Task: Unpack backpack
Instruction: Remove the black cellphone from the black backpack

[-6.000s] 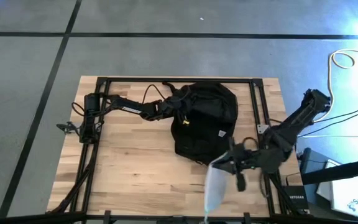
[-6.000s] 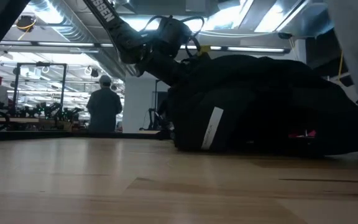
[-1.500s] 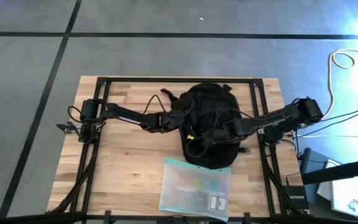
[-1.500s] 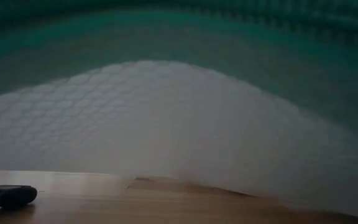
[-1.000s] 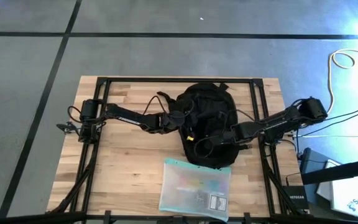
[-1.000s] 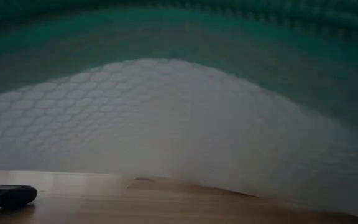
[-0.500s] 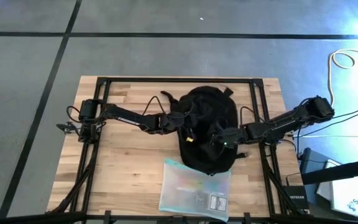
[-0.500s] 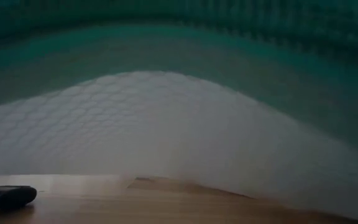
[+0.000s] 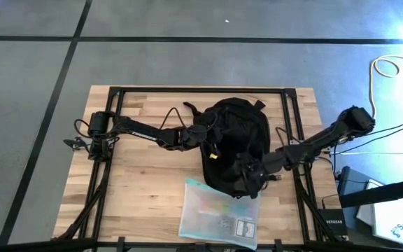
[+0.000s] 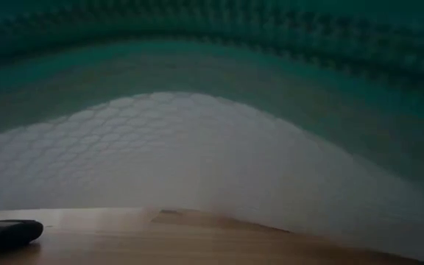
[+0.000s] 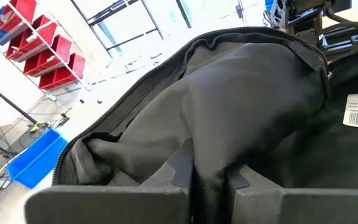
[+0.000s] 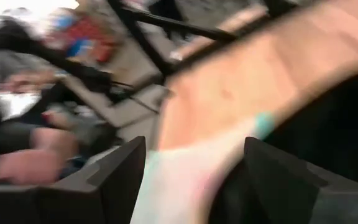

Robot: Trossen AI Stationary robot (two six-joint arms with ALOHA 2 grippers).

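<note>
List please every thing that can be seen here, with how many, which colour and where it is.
backpack: one, black, middle of the table toward its far edge.
zip pouch: one, translucent with teal edge, near edge of the table, just in front of the backpack.
table: one, light wood with black frame.
cable: one, pale, on the floor to the right.
left end effector: shut on the backpack's fabric, at its left side.
right end effector: open, over the backpack's near end, holding nothing.
</note>
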